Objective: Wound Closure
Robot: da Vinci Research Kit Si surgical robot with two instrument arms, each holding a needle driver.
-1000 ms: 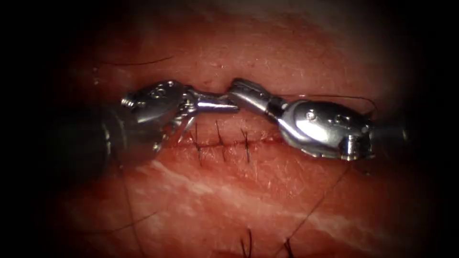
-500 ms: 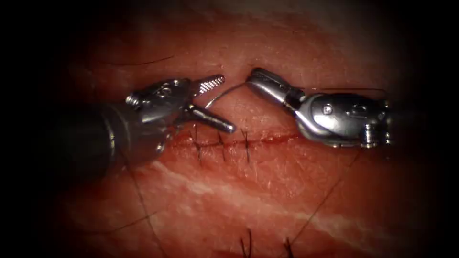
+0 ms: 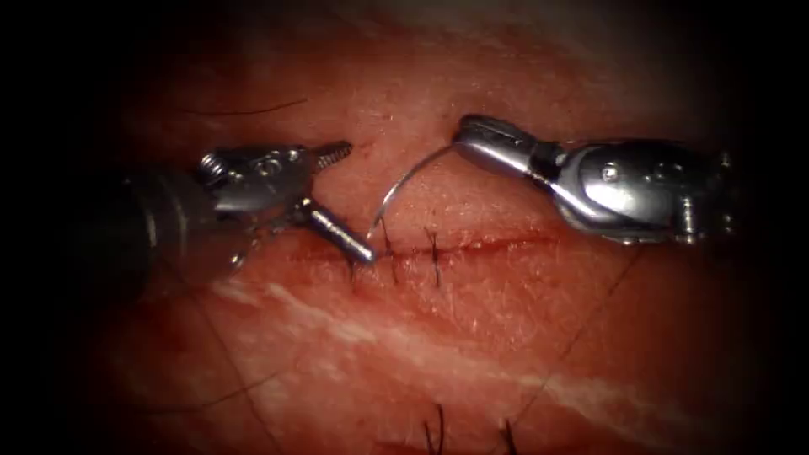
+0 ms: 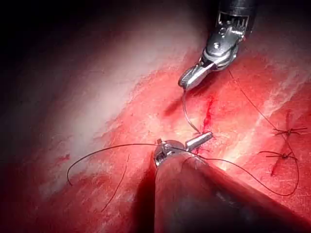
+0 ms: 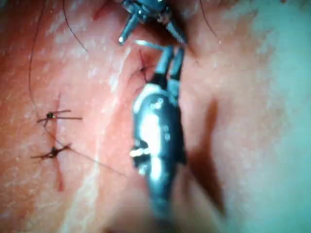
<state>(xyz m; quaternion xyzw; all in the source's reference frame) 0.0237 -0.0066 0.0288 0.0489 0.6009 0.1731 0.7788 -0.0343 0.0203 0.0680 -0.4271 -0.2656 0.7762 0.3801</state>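
The tissue [image 3: 472, 337] has a horizontal cut [image 3: 506, 243] crossed by three dark stitches [image 3: 434, 254]. My right tool [image 3: 462, 135] is shut on one end of the curved needle [image 3: 403, 181]. The needle arcs down and left, and its free end hangs just above the cut, by the leftmost stitches. I cannot tell if that end touches the tissue. My left tool [image 3: 358, 200] stands open and holds nothing, with its lower jaw beside the needle's free end. In the left wrist view the needle [image 4: 185, 109] hangs from the right tool [image 4: 194, 76]. Thread [image 3: 581, 329] trails down from the right tool.
Two tied stitches [image 4: 285, 143] of another closed cut lie apart from the tools, and show as knots [image 5: 51, 116] in the right wrist view. A long loop of thread [image 4: 121, 145] lies on the tissue near my left tool's shaft. Cut thread ends [image 3: 438, 425] stick up at the front.
A second ago both tools held the needle close together. My left tool opened and let go; the right tool drew up and to the right with the needle.
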